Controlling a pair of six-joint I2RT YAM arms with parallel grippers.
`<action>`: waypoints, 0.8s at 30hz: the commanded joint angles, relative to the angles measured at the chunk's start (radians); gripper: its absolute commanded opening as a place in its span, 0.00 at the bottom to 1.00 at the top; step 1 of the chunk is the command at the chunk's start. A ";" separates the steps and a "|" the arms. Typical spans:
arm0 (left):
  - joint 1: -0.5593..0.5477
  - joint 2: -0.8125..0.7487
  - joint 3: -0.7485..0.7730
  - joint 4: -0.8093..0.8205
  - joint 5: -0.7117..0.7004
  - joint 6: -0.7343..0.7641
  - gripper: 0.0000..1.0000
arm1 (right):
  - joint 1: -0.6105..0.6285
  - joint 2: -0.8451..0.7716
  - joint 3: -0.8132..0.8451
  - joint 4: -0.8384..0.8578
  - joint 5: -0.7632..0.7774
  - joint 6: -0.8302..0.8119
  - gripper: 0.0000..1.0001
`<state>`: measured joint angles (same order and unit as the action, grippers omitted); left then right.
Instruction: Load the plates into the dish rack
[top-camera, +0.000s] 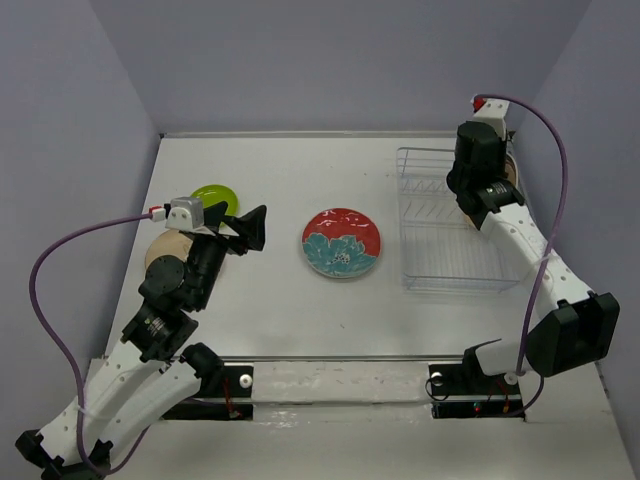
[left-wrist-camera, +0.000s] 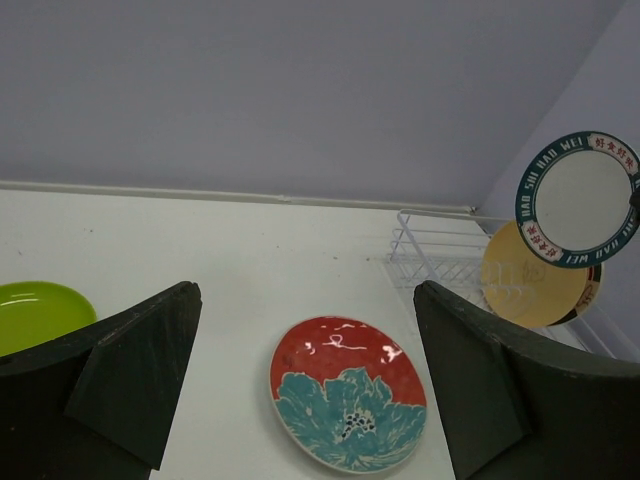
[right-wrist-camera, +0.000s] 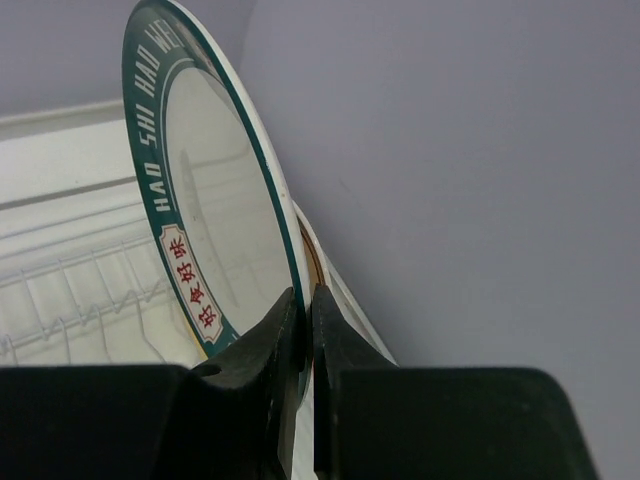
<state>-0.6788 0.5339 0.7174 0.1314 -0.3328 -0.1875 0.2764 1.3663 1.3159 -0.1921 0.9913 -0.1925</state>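
Right gripper (right-wrist-camera: 303, 310) clamps the teal-rimmed plate (right-wrist-camera: 215, 200) upright by its rim, over the far right end of the dish rack (top-camera: 452, 288). Risk: the rim may slip, striking the racked tan plate (left-wrist-camera: 520, 285). Left gripper (left-wrist-camera: 307, 290): jaws released.

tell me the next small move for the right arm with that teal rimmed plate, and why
Probably lower the teal-rimmed plate straight down, kept on edge, into a free slot of the dish rack next to the tan plate. The right jaws are shut on its rim, holding it upright above the rack, where the tan plate already stands.
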 joint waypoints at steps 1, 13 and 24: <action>-0.005 -0.003 0.002 0.059 -0.002 0.013 0.99 | -0.031 -0.003 0.028 0.109 0.026 -0.059 0.07; -0.005 0.023 0.004 0.056 0.003 0.008 0.99 | -0.062 0.050 -0.079 0.016 -0.117 0.122 0.07; -0.005 0.135 0.028 0.020 0.061 -0.035 0.99 | -0.062 0.105 -0.136 -0.003 -0.161 0.186 0.07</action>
<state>-0.6792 0.6071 0.7174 0.1303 -0.3157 -0.1978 0.2218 1.4601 1.1893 -0.2386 0.8349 -0.0582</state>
